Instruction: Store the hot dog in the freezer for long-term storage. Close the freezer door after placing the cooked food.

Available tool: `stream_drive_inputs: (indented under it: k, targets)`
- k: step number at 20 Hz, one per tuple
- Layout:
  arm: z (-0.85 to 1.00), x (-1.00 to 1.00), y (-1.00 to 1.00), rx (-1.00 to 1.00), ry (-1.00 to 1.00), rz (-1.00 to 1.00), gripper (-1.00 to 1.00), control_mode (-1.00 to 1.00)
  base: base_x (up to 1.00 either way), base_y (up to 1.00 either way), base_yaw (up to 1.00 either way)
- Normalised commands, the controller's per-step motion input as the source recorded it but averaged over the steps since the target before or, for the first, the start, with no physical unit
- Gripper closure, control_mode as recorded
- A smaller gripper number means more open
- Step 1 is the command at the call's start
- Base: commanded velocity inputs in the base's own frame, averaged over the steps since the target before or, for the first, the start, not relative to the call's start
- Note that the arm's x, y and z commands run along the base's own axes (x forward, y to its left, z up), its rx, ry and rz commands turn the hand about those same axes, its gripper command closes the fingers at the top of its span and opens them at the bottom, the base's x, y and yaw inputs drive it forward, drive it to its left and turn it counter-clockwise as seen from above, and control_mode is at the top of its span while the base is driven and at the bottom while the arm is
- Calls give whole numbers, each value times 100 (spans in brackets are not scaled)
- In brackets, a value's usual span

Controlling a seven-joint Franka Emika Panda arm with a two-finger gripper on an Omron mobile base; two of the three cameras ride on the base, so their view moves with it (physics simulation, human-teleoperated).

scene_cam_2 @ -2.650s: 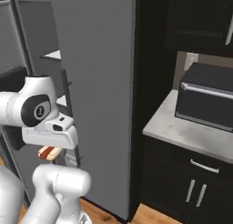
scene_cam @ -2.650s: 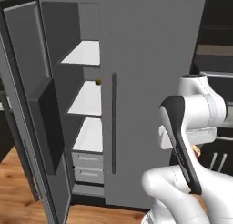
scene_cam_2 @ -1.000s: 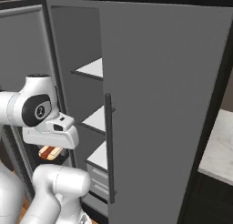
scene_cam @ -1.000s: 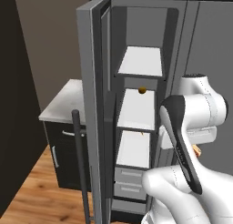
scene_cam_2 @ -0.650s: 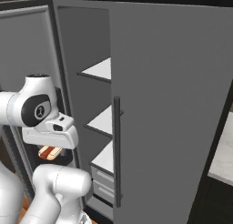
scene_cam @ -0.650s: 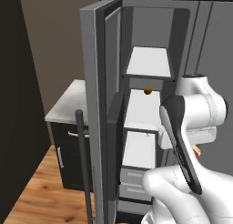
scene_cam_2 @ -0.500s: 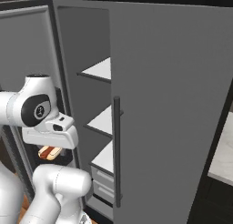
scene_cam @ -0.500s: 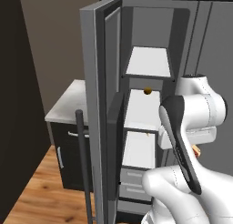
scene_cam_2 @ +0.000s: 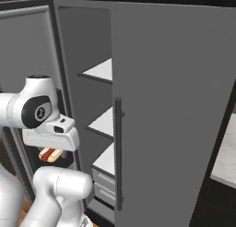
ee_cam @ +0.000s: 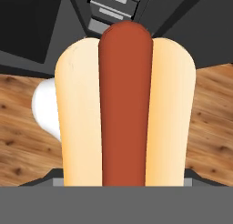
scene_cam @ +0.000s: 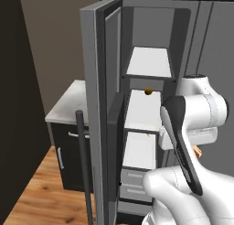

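Hot dog [ee_cam: 125, 109] sitting clamped in gripper [scene_cam_2: 51, 153], low beside arm, filling hand view lengthwise; smooth tan bun, glossy red-brown sausage. No change vs 0.5 s ago: base parked, arm holding same pose. Freezer door [scene_cam: 98, 128] standing wide open, edge-on at left. Freezer [scene_cam: 144, 128] beyond: white flat shelves w/ open room, small dark round item [scene_cam: 148, 91] on mid shelf.

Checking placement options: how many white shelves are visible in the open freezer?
3 in the freezer, stacked: top shelf, middle shelf carrying a small dark round item at its back, and bottom shelf just above the drawers. The arm hides part of the lower right.
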Motion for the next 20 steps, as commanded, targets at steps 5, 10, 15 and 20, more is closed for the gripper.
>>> stream_drive_inputs:
  k: [5, 10, 15, 20]
  targets:
    - [0, 0, 0, 0, 0, 0, 100, 100, 0, -2, -6]
    - [0, 0, 0, 0, 0, 0, 100, 100, 0, 0, 0]
    - [0, 0, 0, 0, 0, 0, 100, 100, 0, 0, 0]
    - [-3, 3, 0, 0, -16, -3, 100, -100, 0, 1, 0]
